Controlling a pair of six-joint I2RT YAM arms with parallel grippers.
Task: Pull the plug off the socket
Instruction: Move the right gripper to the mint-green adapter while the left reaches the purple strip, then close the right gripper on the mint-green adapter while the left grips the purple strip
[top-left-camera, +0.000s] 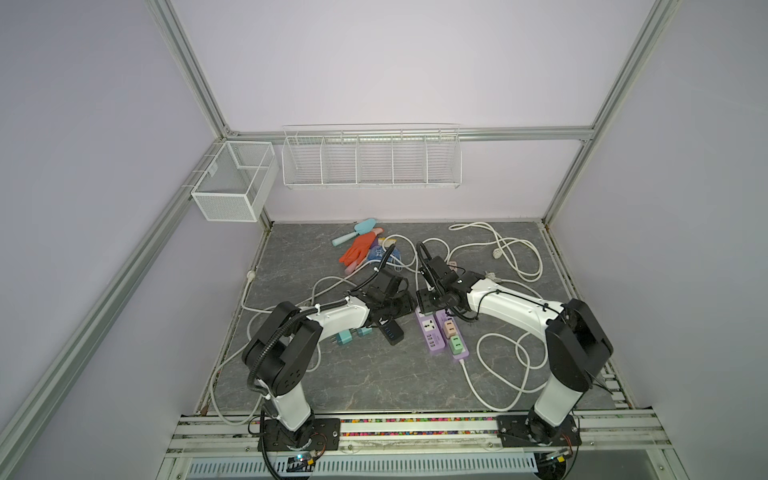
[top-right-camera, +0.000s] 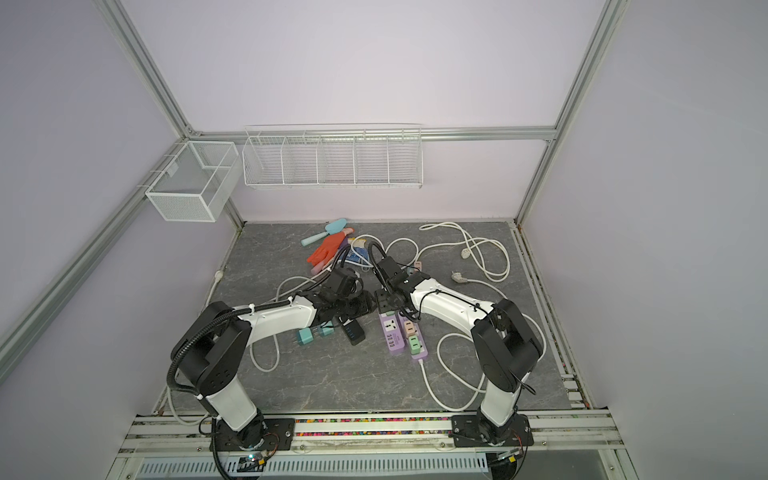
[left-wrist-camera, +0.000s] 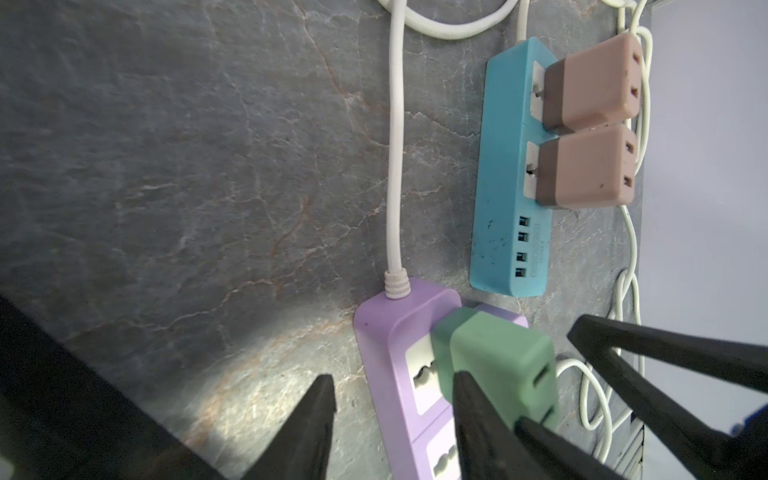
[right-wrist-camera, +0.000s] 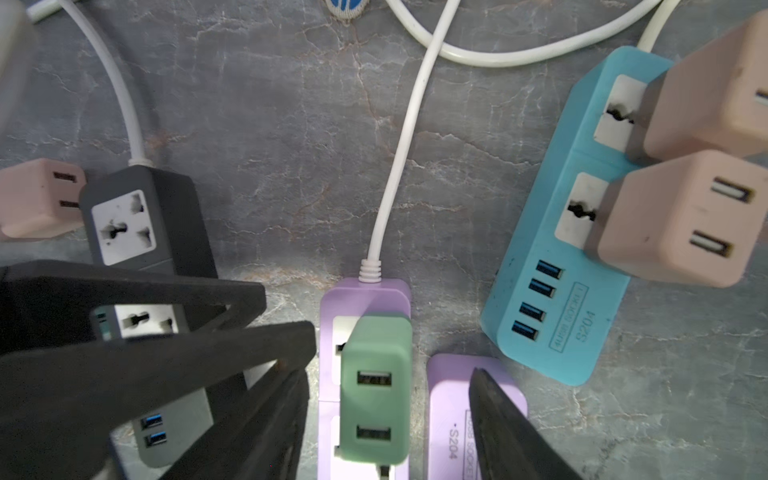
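Grasp stage. Green USB charger (right-wrist-camera: 374, 357) sits inside spread right gripper (right-wrist-camera: 390, 370). Left gripper (left-wrist-camera: 392, 374), also spread, hovers beside it over purple power strip (left-wrist-camera: 378, 328). Next: pinch, brace, pull straight out.

Second purple strip (right-wrist-camera: 449, 397) crowds the green plug (right-wrist-camera: 376, 390); bare table (right-wrist-camera: 270, 166) beyond seems open.

- We mark the left arm (top-left-camera: 336, 320), stretched forward and inward, left gripper (left-wrist-camera: 392, 386) tipped downward, jaws partly apart
- The right arm (top-left-camera: 507, 309) leans inward likewise; right gripper (right-wrist-camera: 386, 374) jaws apart, tips near the left's
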